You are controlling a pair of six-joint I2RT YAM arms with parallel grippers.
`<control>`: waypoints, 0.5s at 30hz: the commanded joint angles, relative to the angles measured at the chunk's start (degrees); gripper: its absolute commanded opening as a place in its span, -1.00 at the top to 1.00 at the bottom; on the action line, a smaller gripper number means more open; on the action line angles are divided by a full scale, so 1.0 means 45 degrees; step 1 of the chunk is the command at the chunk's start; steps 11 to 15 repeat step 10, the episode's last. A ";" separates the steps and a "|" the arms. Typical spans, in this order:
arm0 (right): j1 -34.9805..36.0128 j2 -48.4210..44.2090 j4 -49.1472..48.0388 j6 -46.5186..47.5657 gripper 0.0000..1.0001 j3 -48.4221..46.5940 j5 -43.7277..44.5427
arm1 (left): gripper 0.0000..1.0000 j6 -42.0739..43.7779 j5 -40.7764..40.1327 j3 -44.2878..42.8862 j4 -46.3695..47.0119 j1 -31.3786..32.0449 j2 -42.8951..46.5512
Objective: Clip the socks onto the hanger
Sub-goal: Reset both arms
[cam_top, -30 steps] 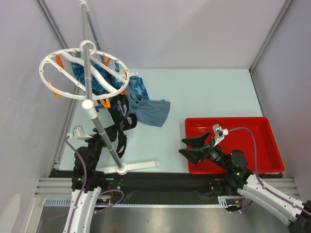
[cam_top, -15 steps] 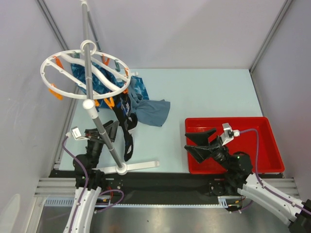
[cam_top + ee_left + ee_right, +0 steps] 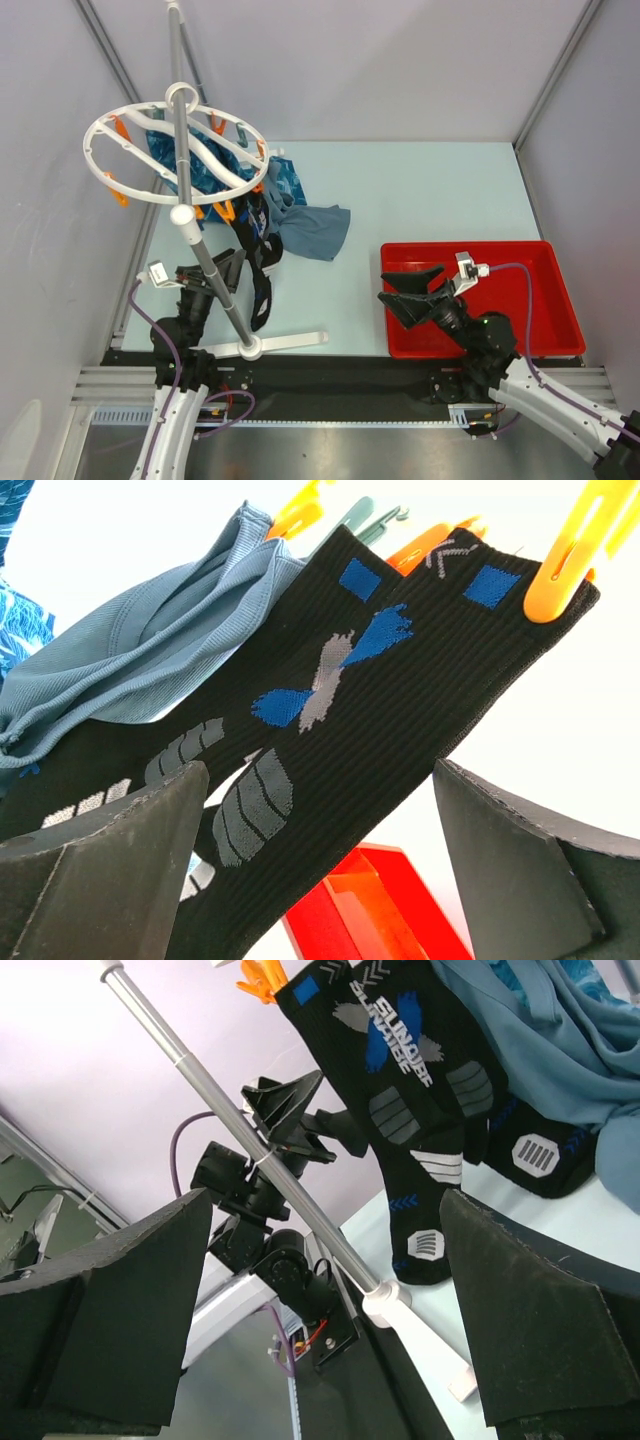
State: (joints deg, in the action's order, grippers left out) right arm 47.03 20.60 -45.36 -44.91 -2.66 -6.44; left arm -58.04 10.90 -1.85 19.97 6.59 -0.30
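A black sock [image 3: 420,680] with blue and grey patches hangs from an orange clip [image 3: 565,555] on the white ring hanger [image 3: 175,150]. It shows in the top view [image 3: 262,292] and the right wrist view [image 3: 400,1090]. A second black sock [image 3: 530,1150] hangs beside it, partly under the cloths. My left gripper [image 3: 228,268] is open beside the pole, its fingers [image 3: 100,870] wide apart with the hanging sock just ahead, not held. My right gripper [image 3: 408,290] is open and empty over the red tray's left edge, facing the hanger.
The hanger's pole [image 3: 210,270] slants down to a white base [image 3: 252,346] near my left arm. A grey-blue cloth [image 3: 315,230] and blue patterned cloths [image 3: 285,180] hang from other clips. A red tray [image 3: 540,300] sits at the right.
My left gripper has risen and is still close to the sock. The ring has turned slightly. My right gripper has risen and shifted a little right, toward the tray.
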 commanded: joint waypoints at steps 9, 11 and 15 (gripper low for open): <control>0.0019 0.0791 0.0003 -0.0470 -0.99 0.2328 0.0884 | -0.99 -0.0051 0.0235 0.2676 -0.0198 0.0039 0.1843; -0.0001 0.0851 -0.0017 -0.0451 -1.00 0.2309 0.0864 | -0.99 -0.0051 0.0274 0.2657 -0.0179 0.0039 0.1843; -0.0001 0.0851 -0.0017 -0.0451 -1.00 0.2309 0.0864 | -0.99 -0.0051 0.0274 0.2657 -0.0179 0.0039 0.1843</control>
